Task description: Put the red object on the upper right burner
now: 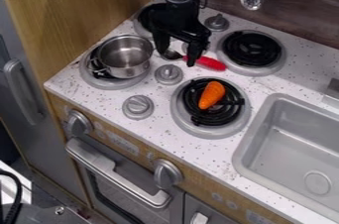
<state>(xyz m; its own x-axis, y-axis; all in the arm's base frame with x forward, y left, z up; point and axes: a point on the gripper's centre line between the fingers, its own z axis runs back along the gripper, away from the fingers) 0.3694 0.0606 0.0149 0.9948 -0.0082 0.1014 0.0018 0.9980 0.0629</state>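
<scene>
In the camera view, hanging over the surface (155, 126) with fingers (193, 55) spread well apart, on either side of the dark end of the red-handled spoon (211, 63). Impossible to tell whether touching it. Lying there with handle tip just beside the upper right burner (252, 48).

Black arm (182, 15) in over the tabletop's (156, 123) back left corner. Hand (176, 58) points down, two fingers (192, 55) spread, clear gap between tips.
</scene>
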